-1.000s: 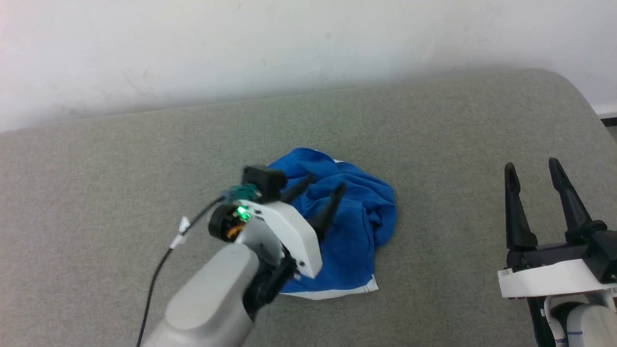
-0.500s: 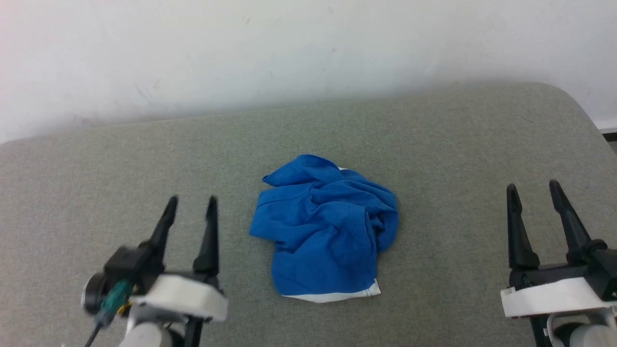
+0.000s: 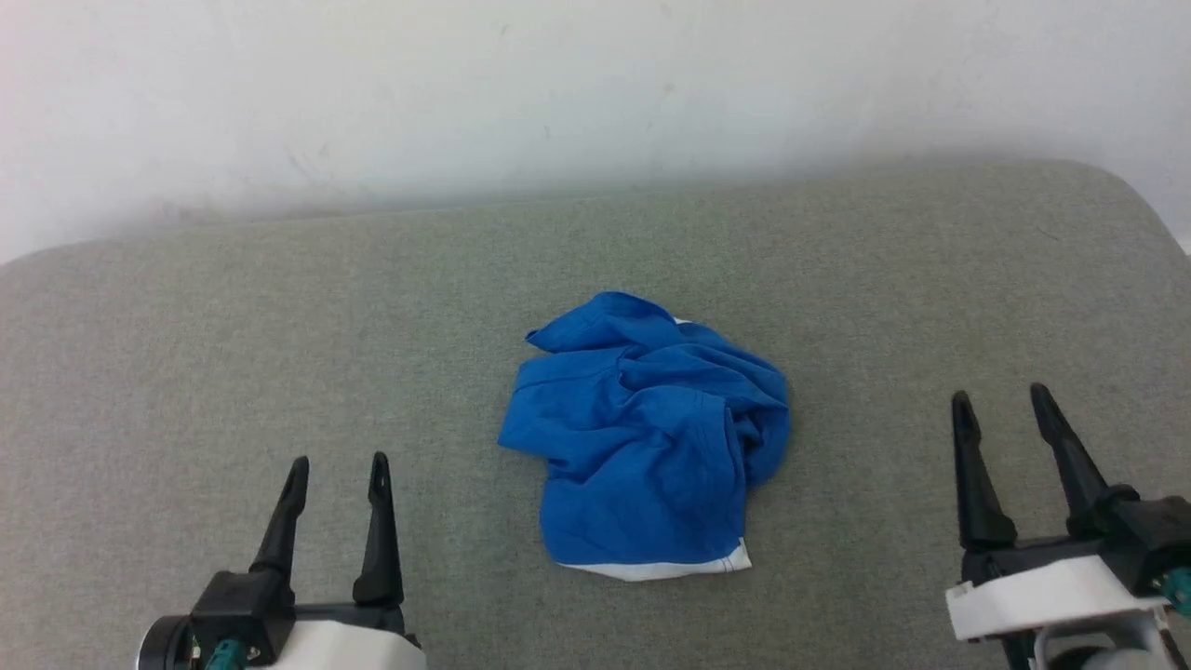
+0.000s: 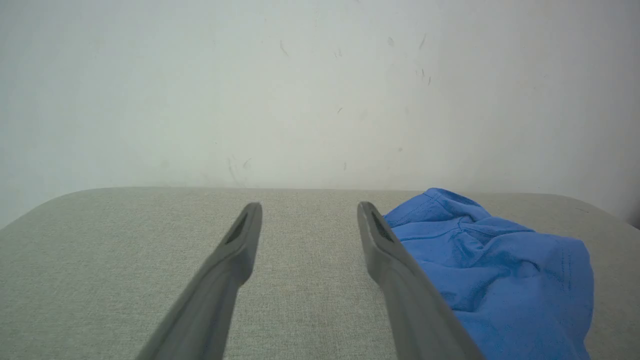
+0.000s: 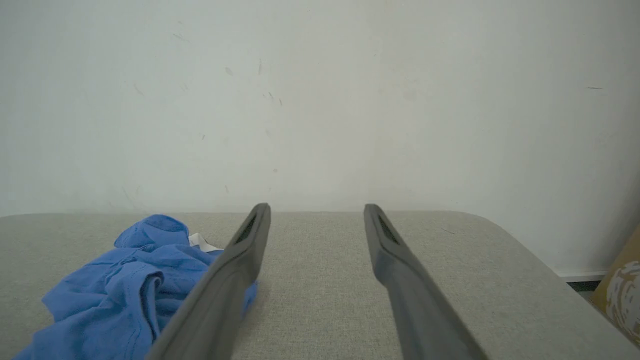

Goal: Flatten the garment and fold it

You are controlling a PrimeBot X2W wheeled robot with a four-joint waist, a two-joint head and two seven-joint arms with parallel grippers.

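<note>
Black left gripper [image 3: 340, 461]: jaws spread wide and empty, at the near left, well apart from the shorts.
Black right gripper [image 3: 1000, 394]: jaws also spread and empty, at the near right, well clear of the cloth.
Shorts [image 3: 642, 447]: a bright blue crumpled heap in the middle of the pad, between the two grippers.
Hem band [image 3: 651, 568]: a white strip along the heap's near edge.
Pad [image 3: 279, 307]: grey woven cover, running back to a pale wall [image 3: 558, 93].
Step in hand: probably the start of flattening, since nothing is spread out yet.
Doing it well: go for an edge that can be read, most likely the white hem. Pinch it at two points set apart, lift slightly and draw outward, so the folds open and the heap is not just dragged.
Change: a second ago the left gripper reached over the heap; it has since drawn back to the near left. The right gripper has stayed open in place. The heap keeps its shape, and the slight overall shift is the camera's.
</note>
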